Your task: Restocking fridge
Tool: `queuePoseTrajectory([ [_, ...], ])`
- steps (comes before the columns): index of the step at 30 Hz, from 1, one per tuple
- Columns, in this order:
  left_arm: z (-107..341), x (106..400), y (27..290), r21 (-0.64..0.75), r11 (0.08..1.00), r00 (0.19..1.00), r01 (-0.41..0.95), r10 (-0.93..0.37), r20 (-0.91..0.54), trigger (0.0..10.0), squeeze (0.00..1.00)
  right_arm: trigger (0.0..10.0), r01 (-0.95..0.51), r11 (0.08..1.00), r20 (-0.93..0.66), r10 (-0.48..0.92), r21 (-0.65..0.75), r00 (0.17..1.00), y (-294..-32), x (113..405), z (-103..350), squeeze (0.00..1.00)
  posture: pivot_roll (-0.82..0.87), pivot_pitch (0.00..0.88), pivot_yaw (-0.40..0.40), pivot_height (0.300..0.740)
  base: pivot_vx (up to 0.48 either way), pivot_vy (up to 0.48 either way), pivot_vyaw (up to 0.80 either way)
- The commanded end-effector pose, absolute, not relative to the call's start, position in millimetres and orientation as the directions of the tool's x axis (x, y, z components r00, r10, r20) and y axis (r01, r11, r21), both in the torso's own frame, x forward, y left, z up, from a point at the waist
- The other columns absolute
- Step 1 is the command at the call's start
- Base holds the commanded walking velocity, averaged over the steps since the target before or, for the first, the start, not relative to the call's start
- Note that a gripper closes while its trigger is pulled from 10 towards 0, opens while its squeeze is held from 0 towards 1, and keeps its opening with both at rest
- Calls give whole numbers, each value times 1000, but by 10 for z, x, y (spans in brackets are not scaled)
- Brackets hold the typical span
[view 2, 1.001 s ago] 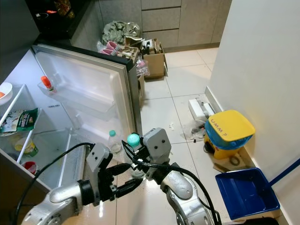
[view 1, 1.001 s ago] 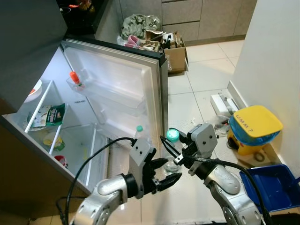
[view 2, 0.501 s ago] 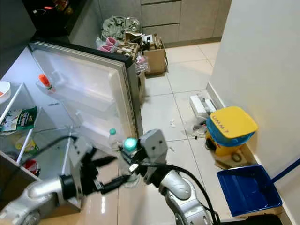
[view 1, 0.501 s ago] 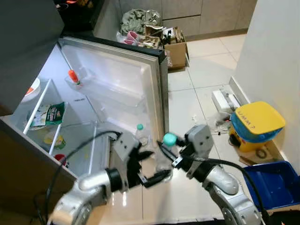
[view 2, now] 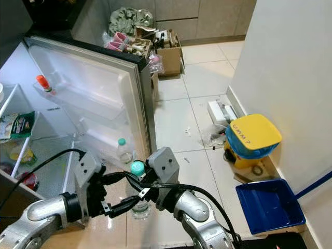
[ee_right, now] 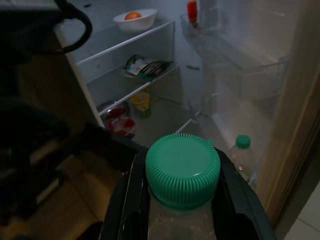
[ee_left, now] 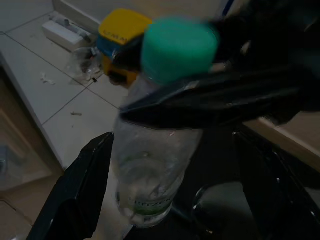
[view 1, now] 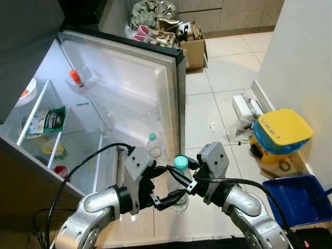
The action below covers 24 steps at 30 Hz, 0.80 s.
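My right gripper (view 1: 182,175) is shut on the neck of a clear plastic bottle (view 1: 179,193), just under its green cap (view 1: 180,162). The bottle hangs upright over the tiled floor in front of the open fridge door (view 1: 129,88). In the right wrist view the cap (ee_right: 182,170) sits between the two black fingers (ee_right: 125,200). My left gripper (view 1: 171,184) is open, one finger on each side of the bottle's body. In the left wrist view the bottle (ee_left: 152,170) stands between its spread fingers (ee_left: 82,190) with a gap on one side.
The fridge shelves (view 1: 46,129) hold a packet, cups and a bowl (ee_right: 135,17). A second bottle (view 1: 152,146) stands low in the door. A yellow-lidded bin (view 1: 280,132), a blue tray (view 1: 298,199) and the white wall lie to the right; a cardboard box (view 1: 192,46) behind.
The right gripper has brought the bottle down and to the left. The left gripper has moved to the left, and its open fingers now bracket the bottle. The camera has shifted slightly.
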<state>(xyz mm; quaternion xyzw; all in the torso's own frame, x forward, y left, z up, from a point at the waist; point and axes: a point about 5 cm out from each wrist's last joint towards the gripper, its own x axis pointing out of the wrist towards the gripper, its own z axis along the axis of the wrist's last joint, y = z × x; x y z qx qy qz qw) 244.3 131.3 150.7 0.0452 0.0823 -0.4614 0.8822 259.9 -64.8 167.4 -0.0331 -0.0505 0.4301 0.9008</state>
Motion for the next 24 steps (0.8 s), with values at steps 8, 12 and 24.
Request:
queuePoseTrajectory([
  [8,1390,2514,1301,-56,608,591,792,-786,-181,10000,0,10000,-756,648,59,762,-95,645,-780,2559,1706,0,-156,270,50,707,0,0,0],
  [12,1339,2531,1207,-103,604,584,790,-793,-174,10000,0,10000,-774,629,81,778,-76,623,-672,2543,1743,0,-154,265,54,707,0,0,0],
  [24,1308,2538,1094,-124,593,575,796,-804,-154,10000,0,10000,-816,575,103,816,-51,569,-474,2484,1775,0,-146,263,56,707,0,0,0],
])
